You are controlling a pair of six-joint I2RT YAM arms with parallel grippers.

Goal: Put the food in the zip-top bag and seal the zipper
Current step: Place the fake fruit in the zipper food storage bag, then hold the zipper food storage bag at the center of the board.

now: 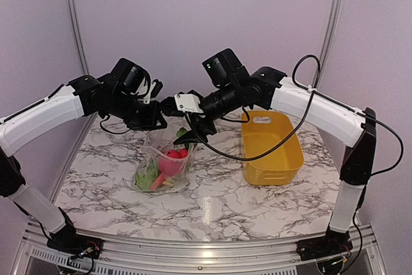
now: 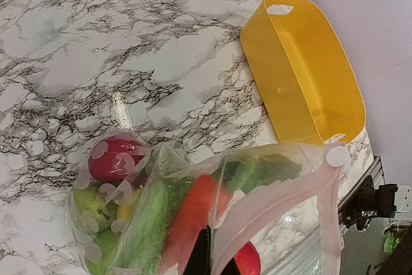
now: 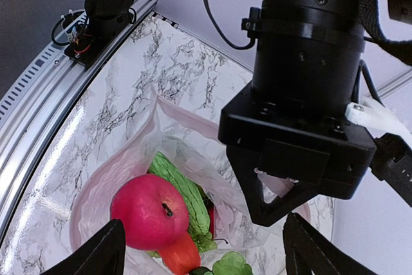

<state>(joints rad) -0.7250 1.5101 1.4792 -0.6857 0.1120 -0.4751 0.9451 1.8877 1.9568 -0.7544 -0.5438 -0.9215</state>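
Note:
The zip-top bag [image 1: 154,147] hangs with its mouth up and its bottom on the table, full of food [image 1: 172,161]. My left gripper [image 1: 154,120] [image 2: 209,249] is shut on the bag's upper edge at the pinkish zipper [image 2: 283,198]. My right gripper [image 1: 193,132] [image 3: 203,259] stands open just above the mouth, fingers wide apart and touching nothing. Below it a red apple [image 3: 151,214] lies on top of a ridged green piece [image 3: 190,194] and an orange-red piece [image 3: 180,252]. Deeper in the bag lie another red fruit [image 2: 112,159], a green one [image 2: 96,204] and something yellow [image 2: 125,210].
A yellow plastic basket [image 1: 271,149] [image 2: 302,75] stands to the right of the bag, with nothing visible inside. The marble table [image 1: 212,204] ends at a metal rail in front. The left gripper's black body [image 3: 302,94] fills the right wrist view's upper right.

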